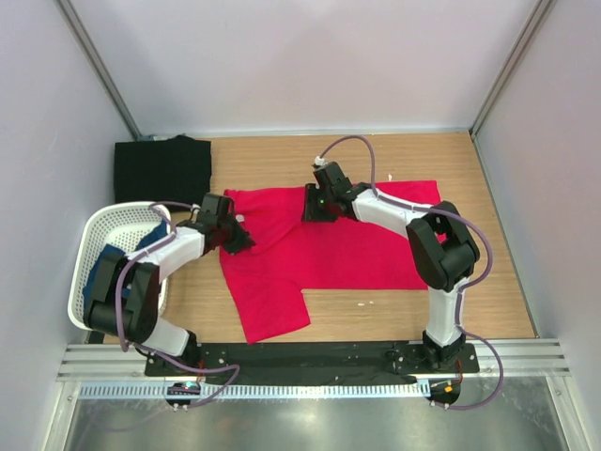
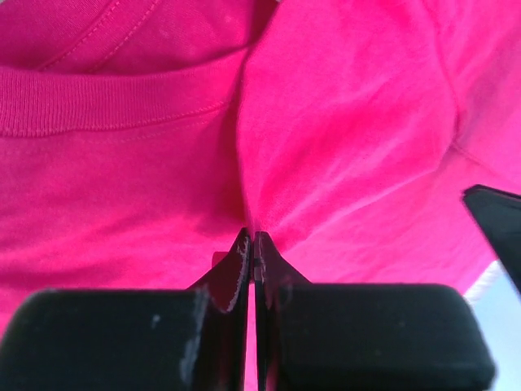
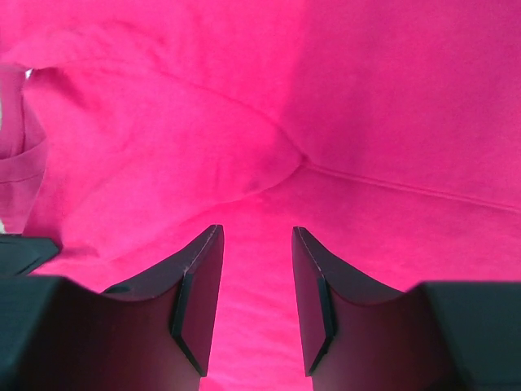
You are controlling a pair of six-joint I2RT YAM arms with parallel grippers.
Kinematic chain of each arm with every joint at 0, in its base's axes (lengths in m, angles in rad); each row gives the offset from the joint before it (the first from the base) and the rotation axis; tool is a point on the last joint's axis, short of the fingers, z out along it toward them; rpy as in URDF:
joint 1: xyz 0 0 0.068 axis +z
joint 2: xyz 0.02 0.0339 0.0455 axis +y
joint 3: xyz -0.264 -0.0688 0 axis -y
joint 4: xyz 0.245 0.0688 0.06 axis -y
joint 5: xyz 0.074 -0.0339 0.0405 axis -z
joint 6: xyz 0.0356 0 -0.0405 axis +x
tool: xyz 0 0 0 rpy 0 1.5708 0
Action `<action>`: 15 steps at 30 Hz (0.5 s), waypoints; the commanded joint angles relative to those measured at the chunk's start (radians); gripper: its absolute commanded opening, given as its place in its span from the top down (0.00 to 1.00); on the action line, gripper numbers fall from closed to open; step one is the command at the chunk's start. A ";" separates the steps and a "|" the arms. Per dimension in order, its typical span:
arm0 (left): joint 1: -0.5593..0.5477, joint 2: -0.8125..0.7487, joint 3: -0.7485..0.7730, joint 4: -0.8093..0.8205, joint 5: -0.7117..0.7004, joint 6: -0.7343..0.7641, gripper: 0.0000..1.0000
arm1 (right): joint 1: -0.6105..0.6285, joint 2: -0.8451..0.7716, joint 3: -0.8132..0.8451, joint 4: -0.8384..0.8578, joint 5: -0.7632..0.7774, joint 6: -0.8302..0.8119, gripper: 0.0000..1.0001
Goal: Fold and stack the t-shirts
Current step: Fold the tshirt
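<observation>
The left gripper is clamped on a pinch of the red t-shirt beside the collar, probably to lift that shoulder for a fold. The right gripper hangs half-spread over the cloth's far edge, holding nothing. The shirt lies mid-table, with bare wood toward the right edge. The black t-shirt occupies the far left corner.

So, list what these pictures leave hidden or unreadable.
- Top view: the left arm covers most of the blue t-shirt in the basket.
- Top view: the right pincer hides the part of the red t-shirt beneath it.
- Wrist views: red cloth fills the frame, so the shirt's edges are cut off.
</observation>
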 commanded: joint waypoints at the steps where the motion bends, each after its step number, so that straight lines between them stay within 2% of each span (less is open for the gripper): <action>1: -0.004 -0.087 0.038 -0.030 0.002 -0.052 1.00 | 0.031 -0.051 -0.012 0.042 0.016 0.044 0.55; 8: -0.005 -0.253 0.010 -0.047 -0.050 -0.248 1.00 | 0.053 -0.087 -0.064 0.055 0.062 0.070 0.55; 10: -0.005 -0.268 0.003 -0.041 -0.047 -0.294 1.00 | 0.053 -0.092 -0.064 0.049 0.098 0.065 0.55; 15: -0.016 -0.267 0.001 -0.039 -0.047 -0.340 1.00 | 0.054 -0.093 -0.073 0.059 0.080 0.047 0.55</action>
